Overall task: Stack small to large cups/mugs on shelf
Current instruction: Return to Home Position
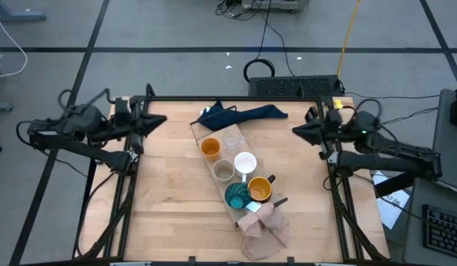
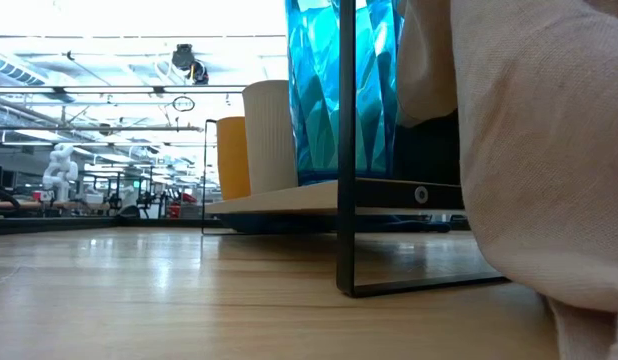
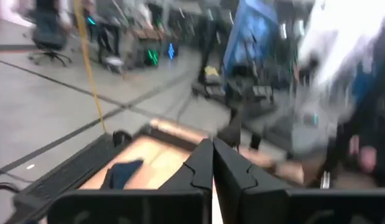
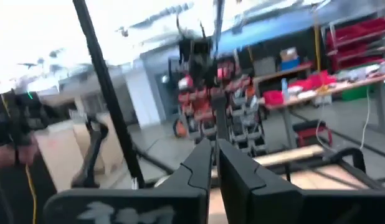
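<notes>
All six cups stand on the shelf (image 1: 201, 131), which lies slantwise mid-table (image 1: 169, 192): orange (image 1: 210, 148) and glass (image 1: 232, 140) at the far end, beige (image 1: 223, 171) and white mug (image 1: 245, 162) in the middle, teal (image 1: 237, 195) and yellow mug (image 1: 259, 189) nearest. The stacking looks done, so the step in hand is homing. What remains is parking both arms clear of the shelf. The left gripper (image 1: 160, 122) hangs at the far left edge and the right gripper (image 1: 296, 130) at the far right, each with fingers pressed together and holding nothing.
</notes>
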Tool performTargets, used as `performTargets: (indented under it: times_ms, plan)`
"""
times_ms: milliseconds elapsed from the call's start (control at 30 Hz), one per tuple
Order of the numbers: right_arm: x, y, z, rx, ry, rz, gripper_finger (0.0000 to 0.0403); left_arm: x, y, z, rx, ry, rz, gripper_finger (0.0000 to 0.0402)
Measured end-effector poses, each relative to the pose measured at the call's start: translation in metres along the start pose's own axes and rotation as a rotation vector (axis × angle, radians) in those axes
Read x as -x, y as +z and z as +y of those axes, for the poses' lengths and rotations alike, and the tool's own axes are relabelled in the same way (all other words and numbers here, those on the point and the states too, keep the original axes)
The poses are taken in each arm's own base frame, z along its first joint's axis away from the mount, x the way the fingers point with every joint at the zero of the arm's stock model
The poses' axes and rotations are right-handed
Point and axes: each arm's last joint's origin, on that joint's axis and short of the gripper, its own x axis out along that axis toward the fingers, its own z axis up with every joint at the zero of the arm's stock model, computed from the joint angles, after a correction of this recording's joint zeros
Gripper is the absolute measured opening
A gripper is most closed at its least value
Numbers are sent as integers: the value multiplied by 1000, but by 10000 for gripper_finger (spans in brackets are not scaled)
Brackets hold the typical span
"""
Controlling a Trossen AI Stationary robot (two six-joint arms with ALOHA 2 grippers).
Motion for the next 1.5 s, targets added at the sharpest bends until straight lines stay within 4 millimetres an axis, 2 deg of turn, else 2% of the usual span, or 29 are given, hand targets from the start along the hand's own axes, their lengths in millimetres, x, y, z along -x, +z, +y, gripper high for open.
performTargets:
  times_ms: [100,200,233,333,367,467,567,667,800,900,967,1100,1167,1400,1500]
  plan:
    - [8,9,5,-1,-17,-88,19,11,-15,11,117,54,-112,10]
    - [16,11,9,49,23,-98,20,28,-37,26,-43,141,-51,3]
    - [18,9,10,77,40,-93,20,32,-43,29,-30,147,-28,3]
    - [21,0,9,94,60,-69,20,39,-53,36,145,163,-41,6]
    - [21,-4,7,85,59,-61,20,39,-58,37,153,170,-35,10]
    - [22,-26,1,35,86,19,20,32,-73,37,59,164,17,20]
    - [23,-58,-11,6,67,120,20,23,-88,36,-76,130,32,27]
    - [27,-85,-20,0,64,116,20,11,-95,30,-99,22,-129,33]
    - [37,-110,-25,22,115,-18,20,8,-114,30,-104,-111,-310,36]
    - [40,-104,-22,58,162,-126,20,6,-134,36,-70,-106,-295,37]
    - [41,-108,-21,86,200,-76,20,3,-147,38,-75,-123,-273,37]
    - [41,-109,-19,180,280,-49,20,-1,-169,39,-265,-248,-236,37]
    - [41,-112,-20,205,314,-17,20,-4,-180,41,-278,-264,-204,37]
    - [42,-126,-30,187,239,123,20,-5,-215,52,-250,-310,-301,37]
    - [42,-122,-29,197,240,90,20,-5,-225,54,-249,-359,-283,37]
